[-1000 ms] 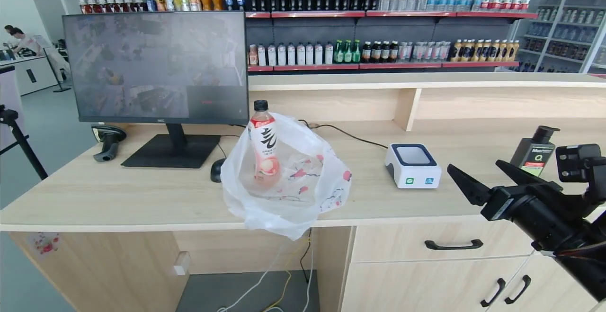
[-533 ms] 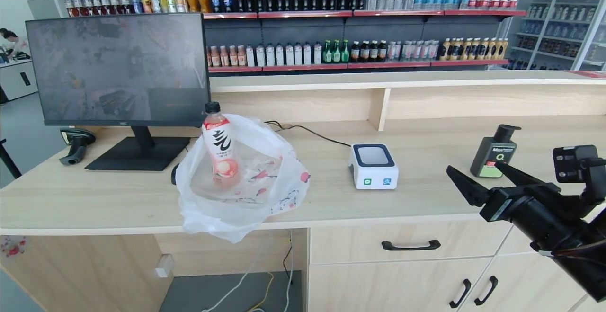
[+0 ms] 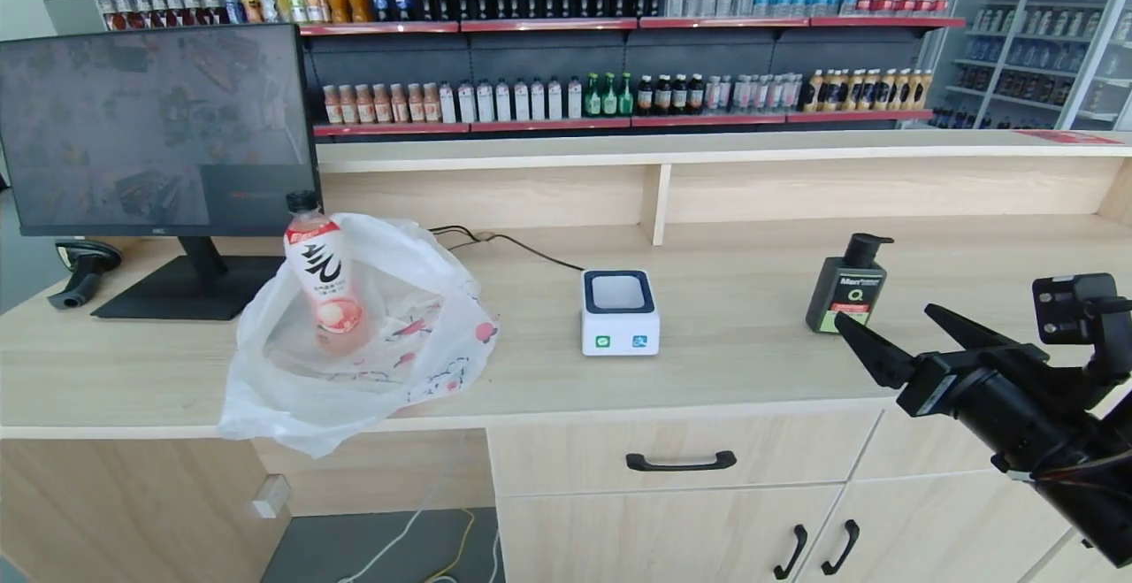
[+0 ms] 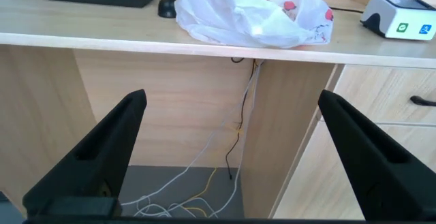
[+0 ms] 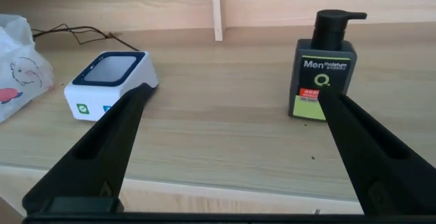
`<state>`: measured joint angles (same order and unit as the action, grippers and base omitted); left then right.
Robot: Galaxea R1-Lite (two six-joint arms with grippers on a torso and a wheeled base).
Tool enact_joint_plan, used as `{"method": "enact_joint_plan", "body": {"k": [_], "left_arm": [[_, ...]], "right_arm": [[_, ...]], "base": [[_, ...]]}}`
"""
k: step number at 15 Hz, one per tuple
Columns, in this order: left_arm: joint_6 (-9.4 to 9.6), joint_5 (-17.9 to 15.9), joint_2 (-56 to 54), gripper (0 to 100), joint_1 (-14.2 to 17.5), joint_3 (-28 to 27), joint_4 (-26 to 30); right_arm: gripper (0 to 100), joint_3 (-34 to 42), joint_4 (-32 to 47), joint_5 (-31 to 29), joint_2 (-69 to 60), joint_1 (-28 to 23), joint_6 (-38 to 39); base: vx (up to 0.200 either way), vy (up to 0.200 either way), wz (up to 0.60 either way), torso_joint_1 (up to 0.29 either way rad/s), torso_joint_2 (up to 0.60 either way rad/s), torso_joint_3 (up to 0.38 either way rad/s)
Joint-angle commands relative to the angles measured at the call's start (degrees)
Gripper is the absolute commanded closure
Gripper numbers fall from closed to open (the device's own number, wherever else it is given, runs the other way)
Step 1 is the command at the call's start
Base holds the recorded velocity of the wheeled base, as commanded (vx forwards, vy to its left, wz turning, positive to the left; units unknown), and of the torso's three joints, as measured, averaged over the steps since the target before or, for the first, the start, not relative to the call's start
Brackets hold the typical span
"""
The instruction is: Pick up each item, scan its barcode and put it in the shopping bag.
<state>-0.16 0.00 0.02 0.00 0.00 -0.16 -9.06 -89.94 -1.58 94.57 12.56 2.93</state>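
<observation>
A white plastic shopping bag lies open on the wooden counter, and a pink drink bottle stands upright in it. A white barcode scanner sits mid-counter. A dark pump bottle stands to its right. My right gripper is open and empty, held in front of the counter edge and pointing at the pump bottle and the scanner. My left gripper is open and empty about level with the counter edge, in front of the bag.
A monitor and a handheld scanner stand at the counter's left, and a mouse lies by the bag. A raised shelf with a divider runs along the back. Drawers with black handles front the counter.
The whole head view has swung to the right, so everything on the counter sits further left in the picture. My right gripper stays open at the same place in the picture.
</observation>
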Motion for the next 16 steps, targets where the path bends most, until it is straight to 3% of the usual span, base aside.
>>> {"method": "enact_joint_plan", "body": {"k": [1,5,7,13,16], "left_arm": [[-0.02,0.0,-0.02,0,0.0,0.0,-0.02],[-0.02,0.0,-0.02,0,0.0,0.0,0.07],[-0.19,0.0,-0.02,0,0.0,0.0,-0.02],[-0.11,0.0,-0.02,0,0.0,0.0,-0.02],[-0.11,0.0,-0.02,0,0.0,0.0,-0.11]], "right_arm": [[0,0.09,-0.06,0.0,0.08,0.01,-0.03],[0,0.62,-0.06,0.0,0.35,0.01,0.06],[0,0.62,-0.06,0.0,0.61,0.1,-0.03],[0,1.94,-0.06,0.0,0.61,0.1,0.06],[0,1.94,-0.06,0.0,0.96,0.1,-0.03]], "base": [[0.0,-0.2,0.0,-0.002,0.0,0.002],[0.0,-0.2,0.0,0.004,0.0,0.004],[0.2,-0.2,0.0,0.005,0.0,0.002],[0.2,0.0,0.0,0.002,0.0,0.003],[0.0,0.0,0.0,0.0,0.0,0.0]]}}
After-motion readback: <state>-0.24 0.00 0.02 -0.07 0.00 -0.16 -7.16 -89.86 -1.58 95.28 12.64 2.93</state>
